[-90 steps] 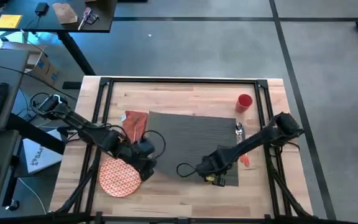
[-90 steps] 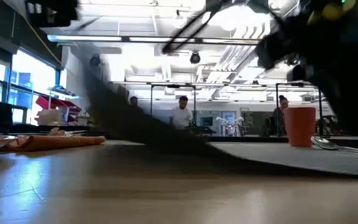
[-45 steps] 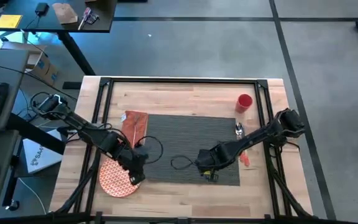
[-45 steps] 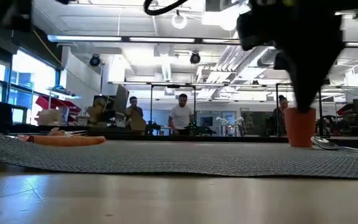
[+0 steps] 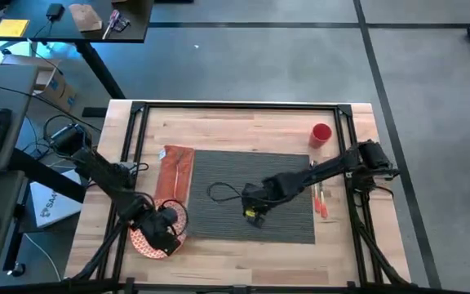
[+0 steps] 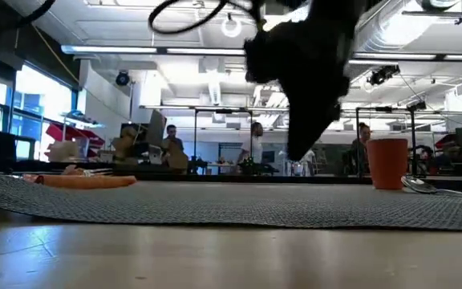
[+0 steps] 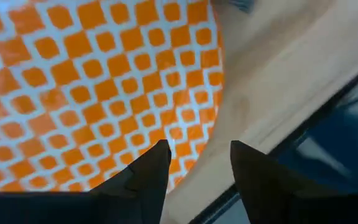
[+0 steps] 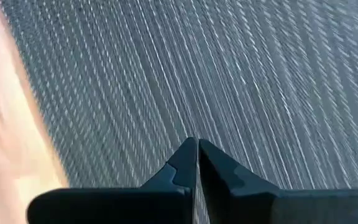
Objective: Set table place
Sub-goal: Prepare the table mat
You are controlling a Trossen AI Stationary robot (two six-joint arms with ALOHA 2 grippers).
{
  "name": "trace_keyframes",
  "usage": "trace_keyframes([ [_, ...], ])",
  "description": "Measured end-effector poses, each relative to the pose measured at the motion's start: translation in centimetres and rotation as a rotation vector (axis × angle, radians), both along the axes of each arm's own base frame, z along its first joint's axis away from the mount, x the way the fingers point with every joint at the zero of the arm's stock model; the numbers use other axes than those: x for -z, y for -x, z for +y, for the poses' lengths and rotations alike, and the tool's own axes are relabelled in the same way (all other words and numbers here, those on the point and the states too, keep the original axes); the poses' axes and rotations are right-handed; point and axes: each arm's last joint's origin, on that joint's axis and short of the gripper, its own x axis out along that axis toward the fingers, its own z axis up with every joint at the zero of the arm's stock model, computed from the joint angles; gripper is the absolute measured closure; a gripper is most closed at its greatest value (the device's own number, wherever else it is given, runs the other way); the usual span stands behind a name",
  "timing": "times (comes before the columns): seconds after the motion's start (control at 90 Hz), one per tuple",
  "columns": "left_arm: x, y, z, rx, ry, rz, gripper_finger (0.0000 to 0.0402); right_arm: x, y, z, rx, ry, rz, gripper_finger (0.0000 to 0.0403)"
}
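One placemat, one plate, one napkin, one cup.

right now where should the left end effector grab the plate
By the rim. The plate lies flat on the table, off the placemat's near left corner, so only its thin edge offers a hold. The left end effector is open above the rim beside bare wood; coming down there, fingers straddling the edge, looks best.

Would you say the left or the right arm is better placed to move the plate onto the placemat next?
Probably the left. The left gripper is open right over the plate rim, beside the placemat. The right gripper is shut over the placemat's middle, farther from the plate.
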Motion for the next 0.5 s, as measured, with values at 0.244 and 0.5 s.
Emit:
trace_keyframes([
  [0.244, 0.8, 1.8, -1.1, -0.032, 0.036, 0.027, 0.0250, 2.8, -0.1, 0.8, -0.141, -0.012, 0.085, 0.0403],
  [0.5, 0.5, 2.7, -2.3, -0.092, 0.086, 0.028, 0.0250, 3.2, 0.9, 2.9, -0.293, 0.045, 0.121, 0.0403],
])
